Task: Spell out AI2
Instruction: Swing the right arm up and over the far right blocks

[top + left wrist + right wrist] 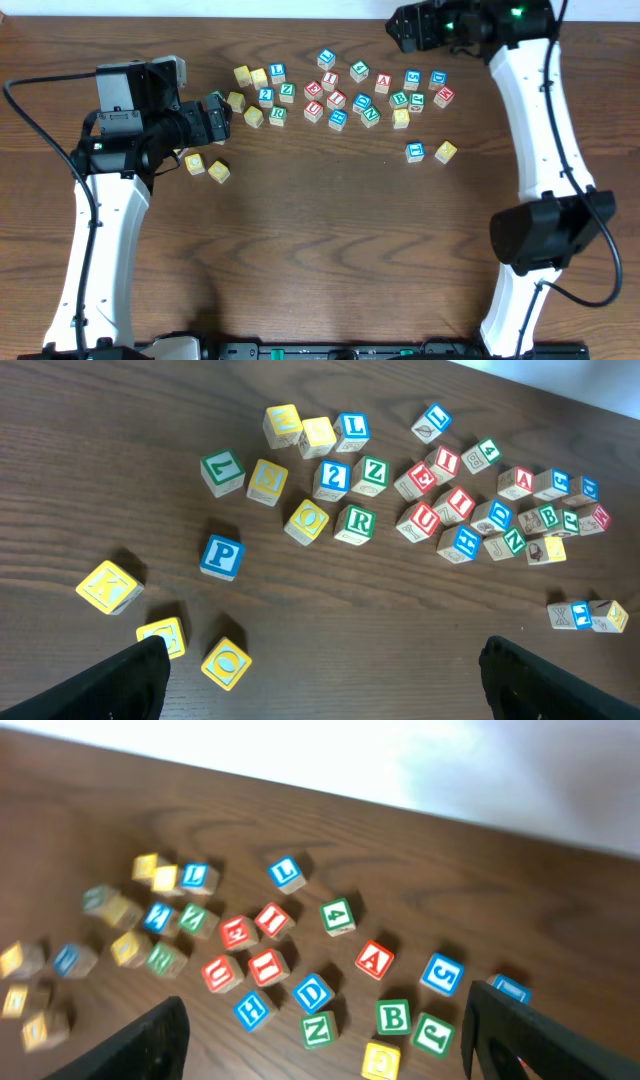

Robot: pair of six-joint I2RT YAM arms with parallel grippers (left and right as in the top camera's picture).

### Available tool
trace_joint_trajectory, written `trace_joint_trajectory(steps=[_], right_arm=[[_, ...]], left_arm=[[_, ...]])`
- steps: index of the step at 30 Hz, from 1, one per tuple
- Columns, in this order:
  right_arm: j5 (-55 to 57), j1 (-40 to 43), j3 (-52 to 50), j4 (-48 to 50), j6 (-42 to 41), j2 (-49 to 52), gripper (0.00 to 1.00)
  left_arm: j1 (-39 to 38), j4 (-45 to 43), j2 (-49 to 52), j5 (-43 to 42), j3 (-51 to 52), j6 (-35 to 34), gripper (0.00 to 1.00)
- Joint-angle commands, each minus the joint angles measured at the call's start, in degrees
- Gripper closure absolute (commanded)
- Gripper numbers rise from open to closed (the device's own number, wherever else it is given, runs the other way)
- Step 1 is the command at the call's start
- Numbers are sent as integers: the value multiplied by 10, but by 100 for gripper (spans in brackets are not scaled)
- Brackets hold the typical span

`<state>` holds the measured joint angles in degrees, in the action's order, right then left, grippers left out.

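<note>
You can read a red A, a red I and a blue 2, each on its own cube face (elsewhere: green B, blue P, blue L).

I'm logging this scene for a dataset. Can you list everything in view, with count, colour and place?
A cube: one, white letter on red, right part of the cluster.
I cube: at least one, white letter on red, middle of the cluster.
2 cube: one, white digit on blue, left part of the cluster, beside a green Z.
other cubes: roughly thirty, red, blue, green and yellow, scattered over the far half of the table.
table: one, dark brown wood, under everything.
arms: two, white with black joints, one at each side.
left gripper: black, open, above the yellow cubes at the left.
right gripper: black, open, above the cluster's right side.
</note>
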<state>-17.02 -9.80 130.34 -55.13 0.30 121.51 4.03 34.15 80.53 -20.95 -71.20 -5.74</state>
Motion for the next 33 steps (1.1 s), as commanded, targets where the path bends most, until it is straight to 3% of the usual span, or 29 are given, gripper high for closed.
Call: trace_joint_trajectory(steps=[1, 8, 17, 33], right_arm=[[95, -24, 7, 8, -106, 48, 20], [168, -46, 7, 22, -175, 123, 29], [201, -56, 7, 36, -205, 186, 46], [248, -69, 6, 94, -222, 233, 48]], left_arm=[[1, 1, 2, -5, -15, 8, 2], [1, 1, 2, -5, -15, 8, 3], [1, 1, 3, -5, -15, 8, 3], [1, 1, 3, -5, -14, 8, 2]])
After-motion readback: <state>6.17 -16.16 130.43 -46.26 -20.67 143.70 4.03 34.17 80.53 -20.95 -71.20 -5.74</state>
